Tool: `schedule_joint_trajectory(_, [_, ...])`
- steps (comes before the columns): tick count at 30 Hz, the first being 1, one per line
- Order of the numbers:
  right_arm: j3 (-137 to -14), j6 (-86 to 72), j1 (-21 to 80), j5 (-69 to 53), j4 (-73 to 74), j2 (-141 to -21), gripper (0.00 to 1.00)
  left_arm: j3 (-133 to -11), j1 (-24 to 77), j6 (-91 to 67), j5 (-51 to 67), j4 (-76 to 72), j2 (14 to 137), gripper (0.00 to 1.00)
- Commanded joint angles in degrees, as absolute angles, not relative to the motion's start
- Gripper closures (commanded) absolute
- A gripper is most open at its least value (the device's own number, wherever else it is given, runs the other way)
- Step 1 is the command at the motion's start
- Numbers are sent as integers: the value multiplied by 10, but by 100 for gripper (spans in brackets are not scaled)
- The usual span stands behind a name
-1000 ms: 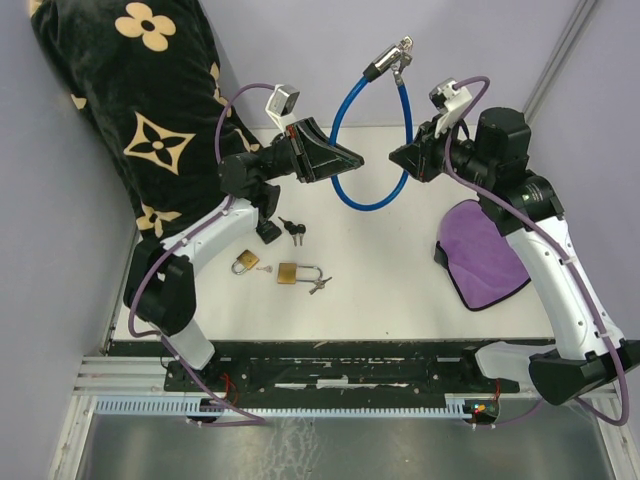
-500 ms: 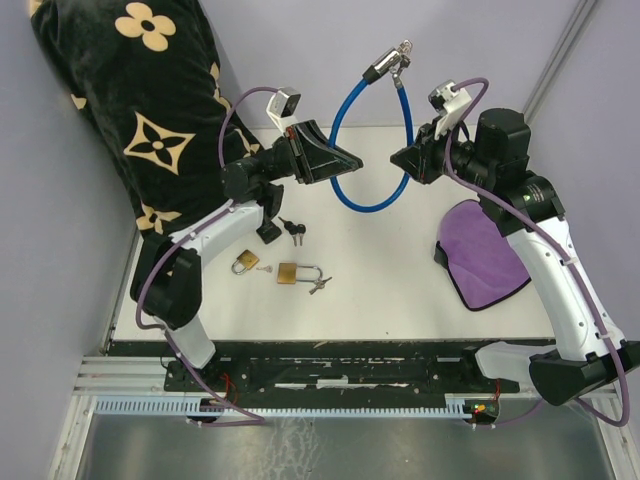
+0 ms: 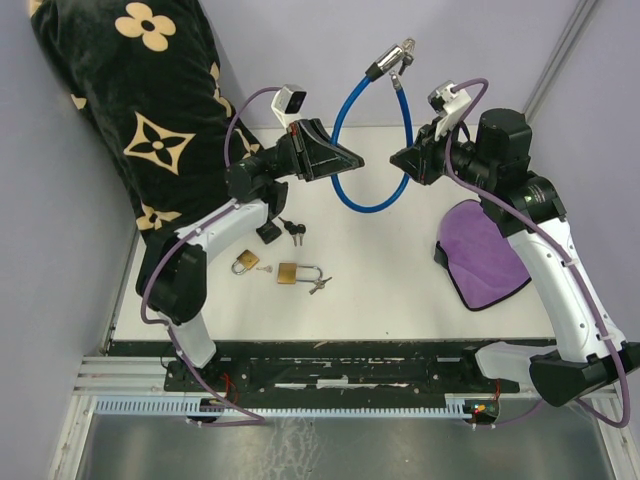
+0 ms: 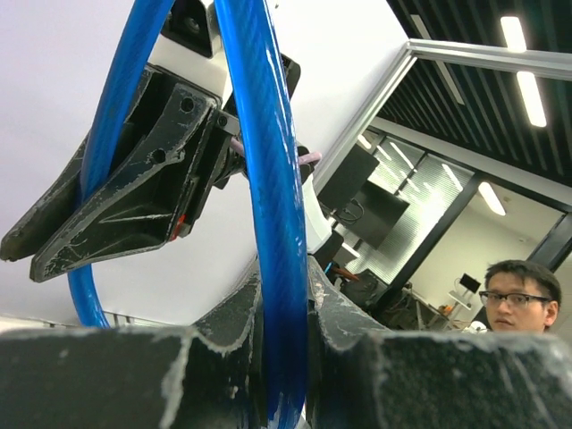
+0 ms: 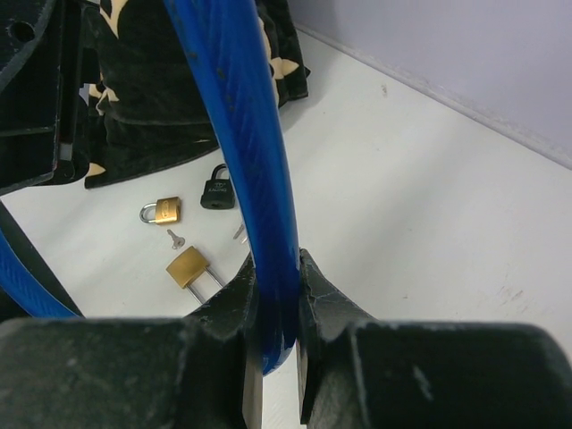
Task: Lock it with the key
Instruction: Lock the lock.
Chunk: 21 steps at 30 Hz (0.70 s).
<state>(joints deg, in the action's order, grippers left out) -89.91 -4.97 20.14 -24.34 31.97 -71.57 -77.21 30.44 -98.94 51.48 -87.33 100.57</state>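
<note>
The blue cable lock [image 3: 401, 105] is held raised in the upper centre of the top view, with keys [image 3: 405, 48] at its head. Its left strand is clamped by the left gripper [image 3: 352, 160] and its right strand by the right gripper [image 3: 396, 157]. Two brass padlocks [image 3: 298, 273] are seen lower left on the table [image 3: 400, 290].

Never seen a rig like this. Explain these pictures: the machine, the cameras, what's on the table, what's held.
Two robot arms are bolted at the near edge of a white table. The overhead picture looks down from behind them; the other two come from a camera on each wrist. On the table lie a small brass padlock, a larger brass padlock, a black padlock, loose keys and a purple cloth; a black flower-patterned fabric lies back left. The left gripper and the right gripper each pinch a blue cable lock, holding its loop in the air.
</note>
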Motion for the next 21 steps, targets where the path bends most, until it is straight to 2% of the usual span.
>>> schedule_joint_trajectory(1, [-926,-22,203,-234,316,-707,98,-817,320,-1045,496,-961,1006,97])
schedule_joint_trajectory(10, [-912,-28,198,-193,314,-692,98,-833,325,-1043,497,-961,1006,97])
schedule_joint_trajectory(21, [-919,-44,185,-197,311,-689,98,-826,325,-1042,501,-963,1002,97])
